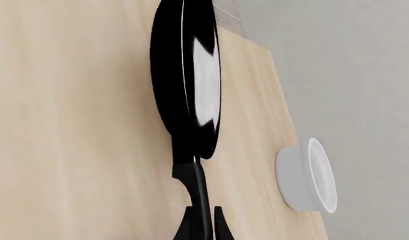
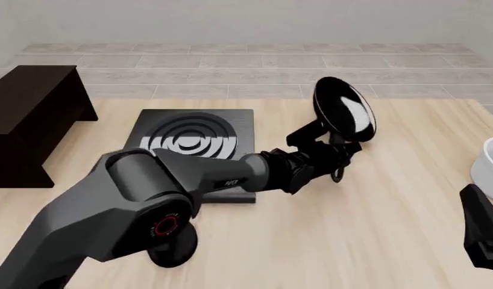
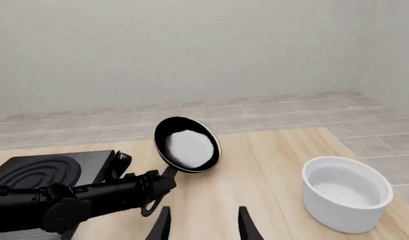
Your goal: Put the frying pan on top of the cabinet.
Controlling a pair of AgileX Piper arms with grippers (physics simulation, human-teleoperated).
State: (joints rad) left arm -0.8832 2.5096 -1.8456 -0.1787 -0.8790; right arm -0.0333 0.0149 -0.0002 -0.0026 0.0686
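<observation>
Left gripper (image 2: 337, 158) clamped on the handle of one pan (image 2: 343, 110), held tilted on edge in the air above the surface's (image 2: 327, 241) middle, toward the far edge. Right gripper (image 3: 203, 222) empty, fingers apart. One stove plate (image 2: 194, 141), one white bowl (image 3: 346, 192) at the right edge, one cabinet (image 2: 29, 117) at the far left. No legible writing.

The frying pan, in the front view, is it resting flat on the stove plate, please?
No, the frying pan is held up in the air, tilted on edge, by the left gripper, right of the stove plate.
</observation>
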